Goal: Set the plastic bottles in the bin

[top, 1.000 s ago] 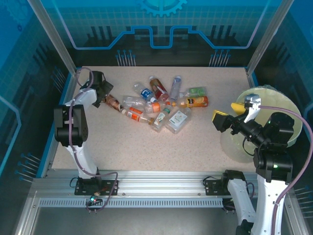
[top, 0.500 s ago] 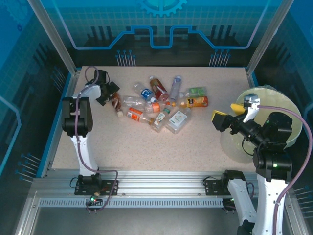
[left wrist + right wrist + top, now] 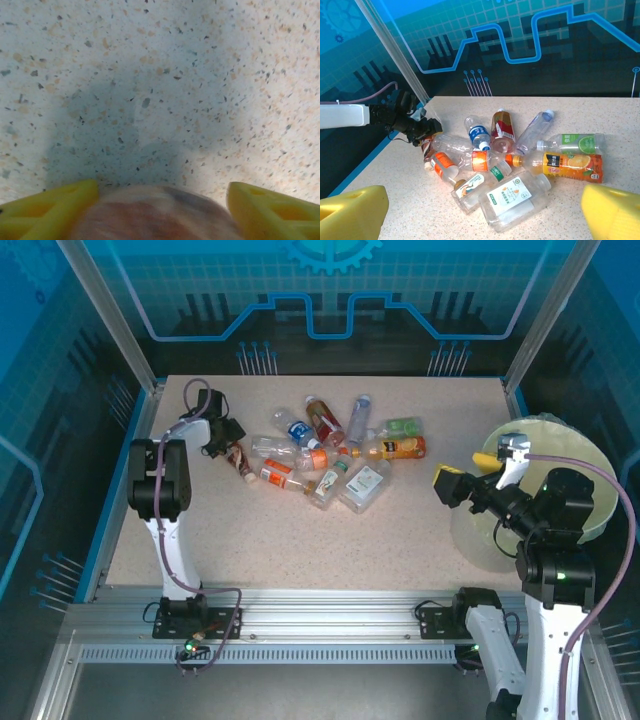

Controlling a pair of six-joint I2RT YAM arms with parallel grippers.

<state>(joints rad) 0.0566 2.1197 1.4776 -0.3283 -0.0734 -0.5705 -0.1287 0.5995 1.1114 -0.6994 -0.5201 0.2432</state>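
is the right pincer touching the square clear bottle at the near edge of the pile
Apart. The top external view shows a stretch of bare table between the right pincer and the square clear bottle.

plastic bottles (image 3: 362, 483): 10 or 11, overlapping | bin (image 3: 478, 538): 1

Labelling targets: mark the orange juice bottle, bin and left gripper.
orange juice bottle (image 3: 570, 166), right wrist view, on its label.
bin (image 3: 588, 437), top external view, on its rim.
left gripper (image 3: 229, 440), top external view, between its fingertips.
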